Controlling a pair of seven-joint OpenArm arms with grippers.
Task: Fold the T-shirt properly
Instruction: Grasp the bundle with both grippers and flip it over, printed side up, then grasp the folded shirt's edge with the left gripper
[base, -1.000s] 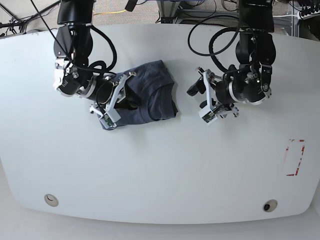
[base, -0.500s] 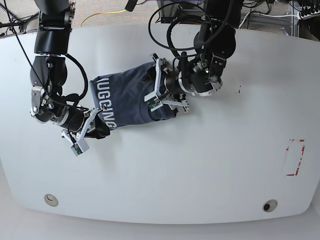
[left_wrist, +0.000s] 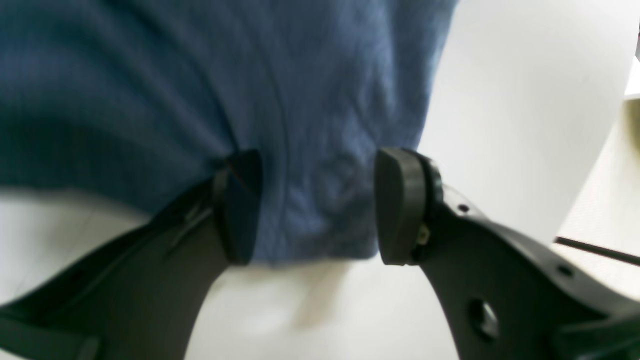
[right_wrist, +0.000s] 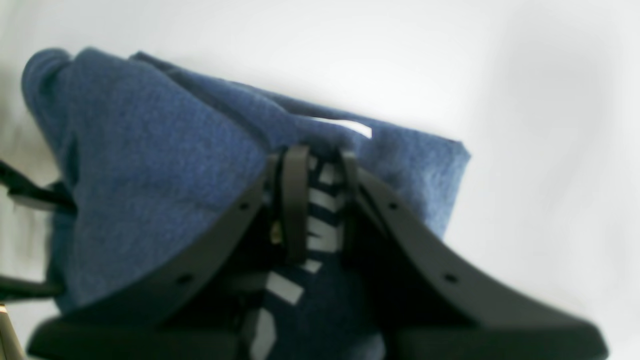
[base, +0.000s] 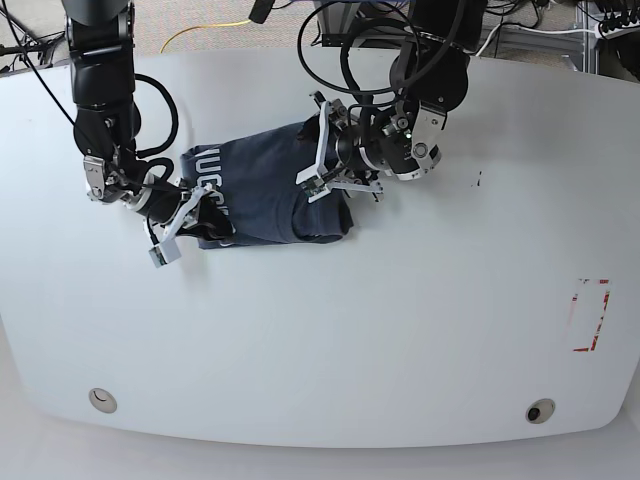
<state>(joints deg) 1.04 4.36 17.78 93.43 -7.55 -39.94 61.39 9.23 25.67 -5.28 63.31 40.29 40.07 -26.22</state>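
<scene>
Lying bunched on the white table (base: 400, 330), the navy T-shirt (base: 262, 190) sits toward the far side, between the two arms.

Its white lettering (base: 211, 196) shows along the edge nearest the right gripper (base: 183, 225), and the rest is heaped in soft folds toward the other arm. From the right wrist camera, that gripper's jaws are nearly together, clamped on a fold of the printed cloth, with white letter strokes showing in the narrow gap. The left gripper (left_wrist: 317, 205) is at the opposite end of the shirt; its jaws stand apart, one black pad (left_wrist: 400, 205) on either side of a hanging blue hem, neither pressing the fabric flat. Near the table's edge are two small round fittings (base: 540, 411) and a red marking (base: 590, 315).
</scene>
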